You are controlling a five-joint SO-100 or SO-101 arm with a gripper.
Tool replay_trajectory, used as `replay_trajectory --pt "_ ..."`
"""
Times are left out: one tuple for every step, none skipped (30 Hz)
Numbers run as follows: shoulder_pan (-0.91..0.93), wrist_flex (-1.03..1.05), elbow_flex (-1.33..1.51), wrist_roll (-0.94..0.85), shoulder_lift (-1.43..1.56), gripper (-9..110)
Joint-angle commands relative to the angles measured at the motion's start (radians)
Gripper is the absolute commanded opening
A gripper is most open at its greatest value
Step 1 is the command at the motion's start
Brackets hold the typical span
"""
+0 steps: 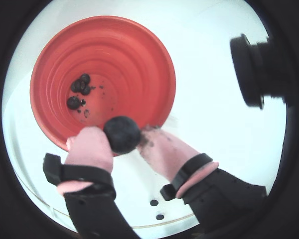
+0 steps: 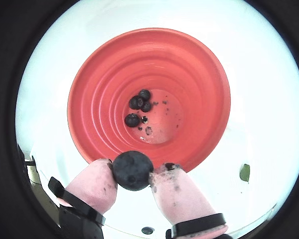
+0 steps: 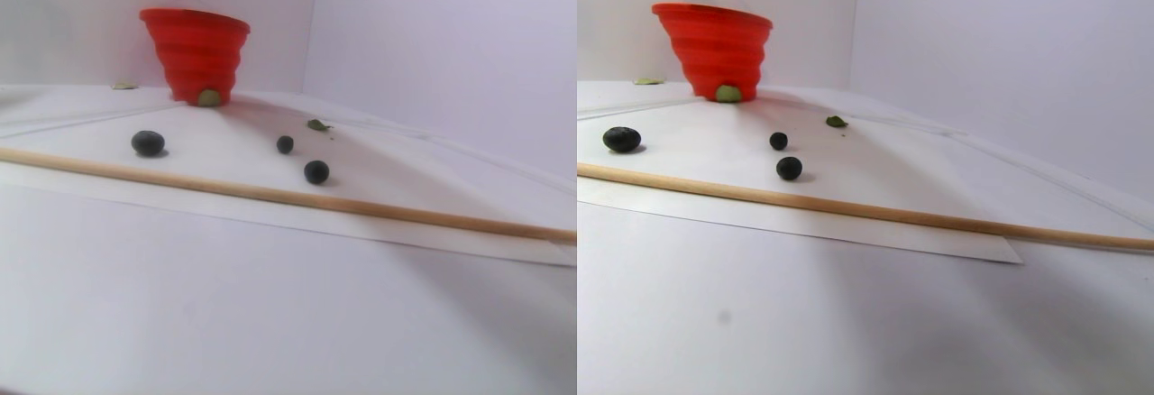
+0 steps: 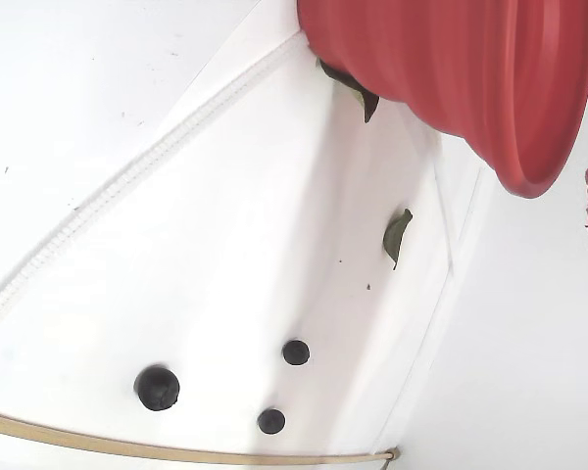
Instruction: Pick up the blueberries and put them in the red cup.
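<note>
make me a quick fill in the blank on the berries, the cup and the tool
1. The tool is shut on one ____ blueberry.
2. It hangs over the rim of the red cup, whose colour is ____.
3. In the fixed view, ____ blueberries lie loose on the white sheet.
4. The berries already dropped lie at the cup's ____.

Missing words: dark; red; three; bottom

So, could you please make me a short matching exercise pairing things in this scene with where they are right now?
Things:
1. large blueberry
2. four blueberries
3. wooden stick
4. green leaf

Places:
A. on the white sheet beside the red cup
B. along the sheet's near edge
C. at the cup's bottom
D. between the gripper fingers

Pairs: 1-D, 2-C, 3-B, 4-A
</note>
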Motion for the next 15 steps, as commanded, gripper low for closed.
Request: replay_trajectory --pt "-0.005 -0.052 -0.106 -0.006 -0.008 13" --pt "-0.005 -0.058 -0.106 -0.006 -0.018 13" --pt "-0.005 -0.064 -0.106 -0.006 -0.026 13" --pt "-0.005 -0.074 -0.106 -0.008 -0.037 13" --pt "-0.003 -0.081 -0.106 -0.009 -0.046 13" --pt "-0.003 -0.091 -0.106 -0.009 -0.054 13" --pt "-0.003 -0.097 -0.106 -0.009 -0.061 13" --pt "-0.003 -0.103 -0.107 -0.011 -0.066 13" --pt "-0.005 -0.106 -0.110 -0.011 -0.071 13" --pt "-0.006 -0.110 -0.114 -0.011 -0.075 13" --pt "-0.006 -0.117 -0.117 -0.012 -0.081 13" --pt "-0.006 -0.124 -0.121 -0.012 -0.091 13" --pt "-0.006 -0.127 -0.127 -0.012 -0.098 13" --pt "-0.006 -0.130 -0.132 -0.012 -0.106 13" --pt "-0.006 -0.137 -0.133 -0.014 -0.109 13"
